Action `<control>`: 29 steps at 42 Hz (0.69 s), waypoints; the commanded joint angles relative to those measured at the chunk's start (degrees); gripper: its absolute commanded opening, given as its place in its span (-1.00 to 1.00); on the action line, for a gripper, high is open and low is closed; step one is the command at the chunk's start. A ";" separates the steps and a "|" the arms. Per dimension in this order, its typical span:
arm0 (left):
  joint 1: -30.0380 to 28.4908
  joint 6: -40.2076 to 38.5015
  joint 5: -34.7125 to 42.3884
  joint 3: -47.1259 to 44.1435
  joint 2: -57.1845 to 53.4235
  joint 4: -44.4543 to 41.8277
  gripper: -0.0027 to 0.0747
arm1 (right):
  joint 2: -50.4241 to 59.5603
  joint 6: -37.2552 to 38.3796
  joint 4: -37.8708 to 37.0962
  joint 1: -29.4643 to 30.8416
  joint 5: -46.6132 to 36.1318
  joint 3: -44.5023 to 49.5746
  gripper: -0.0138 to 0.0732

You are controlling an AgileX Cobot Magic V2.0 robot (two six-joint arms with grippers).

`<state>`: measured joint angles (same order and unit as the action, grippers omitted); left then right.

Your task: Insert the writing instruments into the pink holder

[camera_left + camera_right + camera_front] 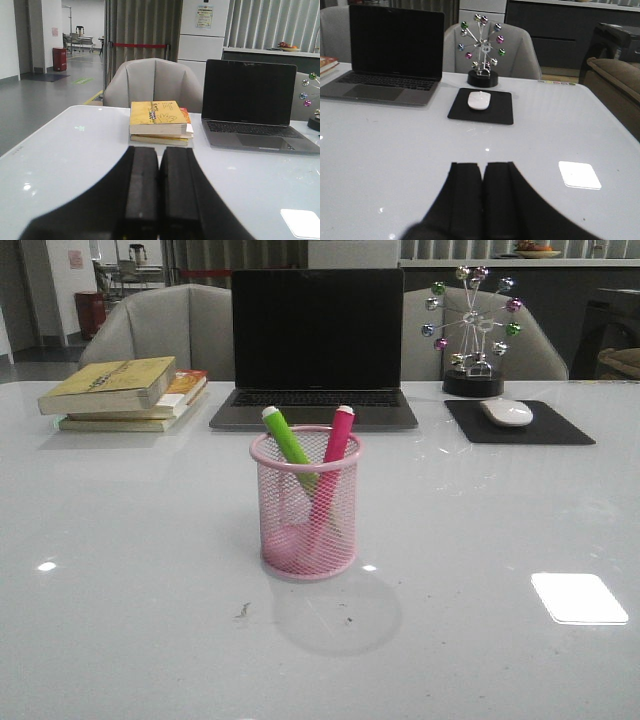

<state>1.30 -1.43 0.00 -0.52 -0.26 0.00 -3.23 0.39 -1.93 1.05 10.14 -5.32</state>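
Observation:
The pink mesh holder [305, 505] stands upright in the middle of the white table. Both markers lean inside it: the lime green one [288, 443] tilts left, the magenta one [334, 452] tilts right, whitish ends up above the rim. Neither arm shows in the front view. In the left wrist view my left gripper [159, 152] is shut with nothing between its fingers, above bare table near the books. My right gripper [483, 167] is likewise shut and empty over bare table, short of the mouse pad. The holder is out of both wrist views.
An open laptop [316, 345] sits behind the holder. A stack of books [125, 392] lies at the back left. A white mouse [507, 412] on a black pad [518, 423] and a ball ornament [472, 335] are at the back right. Chairs stand beyond the table.

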 commanded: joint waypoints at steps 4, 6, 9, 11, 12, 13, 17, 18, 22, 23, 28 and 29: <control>0.42 -0.38 4.85 0.10 -1.12 0.00 -0.68 | 2.75 -0.39 1.02 0.63 -10.14 4.69 -0.55; 0.42 -0.38 4.85 0.10 -1.12 0.00 -0.68 | 3.98 -0.39 1.44 0.63 -12.30 6.10 -0.55; 0.42 -0.38 4.85 0.10 -0.99 0.00 -0.68 | 5.13 -0.39 1.93 0.43 -12.50 6.21 -0.55; 0.42 -0.38 4.85 0.10 -0.99 0.00 -0.68 | 5.05 -0.39 1.93 0.38 -12.82 6.21 -0.55; 0.42 -0.38 4.85 0.10 -0.99 0.00 -0.68 | 5.05 -0.39 1.93 0.38 -12.82 6.21 -0.55; 0.42 -0.38 4.85 0.10 -0.99 0.00 -0.68 | 5.05 -0.39 1.93 0.38 -12.82 6.21 -0.55; 0.42 -0.38 4.85 0.10 -0.99 0.00 -0.68 | 5.05 -0.39 1.93 0.38 -12.82 6.21 -0.55; 0.42 -0.38 4.85 0.10 -0.99 0.00 -0.68 | 5.05 -0.39 1.93 0.38 -12.82 6.21 -0.55; 0.42 -0.38 4.85 0.10 -0.99 0.00 -0.68 | 5.06 -0.39 1.93 0.38 -13.13 6.21 -0.55; 0.42 -0.38 4.85 0.10 -0.99 0.00 -0.68 | 5.06 -0.39 1.93 0.38 -13.28 6.21 -0.55; 0.42 -0.38 4.85 0.10 -0.99 0.00 -0.68 | 5.06 -0.39 1.93 0.38 -14.95 6.21 -0.55; 0.42 -0.38 4.85 0.10 -0.99 0.00 -0.68 | 5.06 -0.39 1.93 0.38 -15.41 6.21 -0.55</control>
<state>1.30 -1.43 0.00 -0.52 -0.26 0.00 0.62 0.39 0.00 1.29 1.65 1.58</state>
